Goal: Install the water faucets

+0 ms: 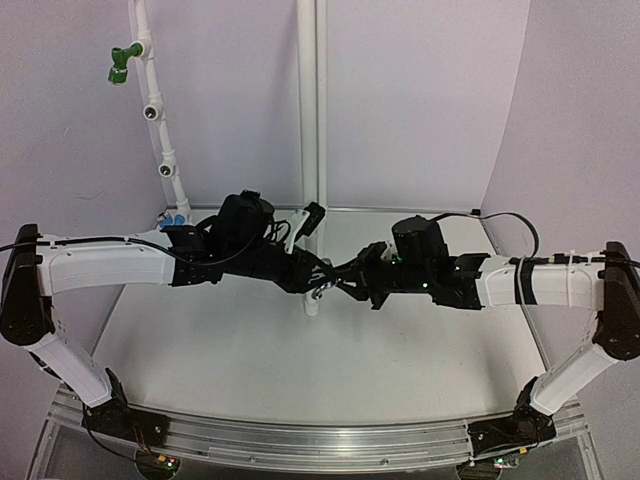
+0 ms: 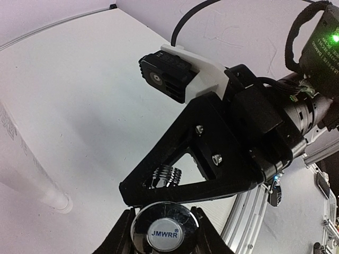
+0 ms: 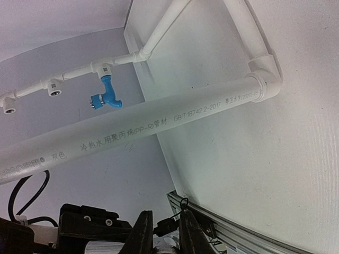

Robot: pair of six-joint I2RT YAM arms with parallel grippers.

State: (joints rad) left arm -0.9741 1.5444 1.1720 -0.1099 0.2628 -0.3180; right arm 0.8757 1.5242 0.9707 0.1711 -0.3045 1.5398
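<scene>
The chrome faucet point(image 2: 165, 233) has a round cap marked JMWRR and a threaded end point(image 2: 168, 174). My left gripper point(image 2: 163, 214) is shut on the cap. My right gripper point(image 2: 175, 177) point(image 3: 165, 219) lies across the faucet's threaded end. Its jaws are nearly together with a bit of chrome between them. Both grippers meet at mid-table in the top view, left point(image 1: 312, 285) and right point(image 1: 340, 283). The blue faucet point(image 3: 106, 92) point(image 1: 175, 218) sits in a tee on the white pipe. The green faucet point(image 1: 120, 65) sits higher on that pipe.
The white pipe with tee fittings point(image 1: 160, 130) runs up the left wall, with two bare sockets point(image 1: 152, 112). A vertical white pipe point(image 1: 308, 120) stands just behind the grippers and shows large in the right wrist view point(image 3: 159, 119). An aluminium rail point(image 1: 320, 440) edges the table's front.
</scene>
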